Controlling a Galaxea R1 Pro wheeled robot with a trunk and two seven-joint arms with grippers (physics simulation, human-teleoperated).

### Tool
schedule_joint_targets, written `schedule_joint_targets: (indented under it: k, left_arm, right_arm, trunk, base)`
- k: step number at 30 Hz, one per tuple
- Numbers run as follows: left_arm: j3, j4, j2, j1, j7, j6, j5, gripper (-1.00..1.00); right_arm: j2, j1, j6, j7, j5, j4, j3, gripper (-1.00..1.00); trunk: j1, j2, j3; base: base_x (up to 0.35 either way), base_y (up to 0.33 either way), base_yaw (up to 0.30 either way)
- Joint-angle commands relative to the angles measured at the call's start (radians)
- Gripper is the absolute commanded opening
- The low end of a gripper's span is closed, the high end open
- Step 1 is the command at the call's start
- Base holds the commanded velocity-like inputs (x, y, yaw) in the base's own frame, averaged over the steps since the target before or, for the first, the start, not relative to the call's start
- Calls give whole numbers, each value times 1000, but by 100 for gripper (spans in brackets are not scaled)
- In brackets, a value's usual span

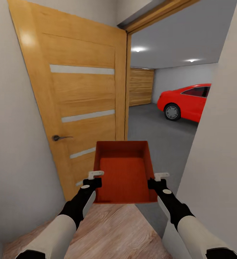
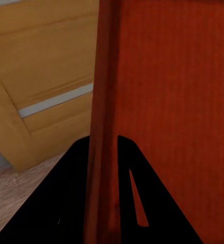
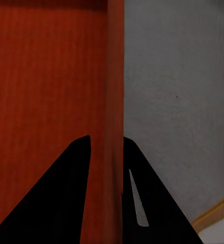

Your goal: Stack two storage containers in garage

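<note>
Both grippers, left (image 1: 93, 178) and right (image 1: 158, 180), clamp the bin (image 1: 122, 172) walls; long axis points through the doorway to the garage floor (image 1: 161, 133).

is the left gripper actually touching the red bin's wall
Touching. In the left wrist view the left gripper has a dark finger on each side of the storage container's thin side wall, with no gap showing against it.

Open wooden door (image 1: 79, 104) — grey-floored garage (image 1: 161, 133) beyond.
</note>
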Motion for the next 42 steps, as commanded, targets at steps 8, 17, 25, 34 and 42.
schedule_joint_targets:
  k: [8,17,25,34,42]
  left_arm:
    - [-3,-52,-1,-1,8,4,12,-100]
    - [-3,-52,-1,-1,8,4,12,-100]
    - [-3,-52,-1,-1,8,4,12,-100]
    - [-3,-52,-1,-1,8,4,12,-100]
    - [-3,-52,-1,-1,8,4,12,-100]
  right_arm:
    - [0,0,2,-5,0,2,1,-100]
    - [0,0,2,-4,0,2,1,-100]
    - [0,0,2,-3,-1,2,1,-100]
    - [0,0,3,-4,-1,2,1,-100]
    - [0,0,3,-4,-1,2,1,-100]
  trunk:
    - [1,-2,-2]
    - [1,-2,-2]
    - [1,-2,-2]
    - [1,-2,-2]
    - [1,-2,-2]
  base:
    - [163,143,-245]
    - [163,143,-28]
    - [163,143,0]
    - [161,138,-98]
    - [154,121,-248]
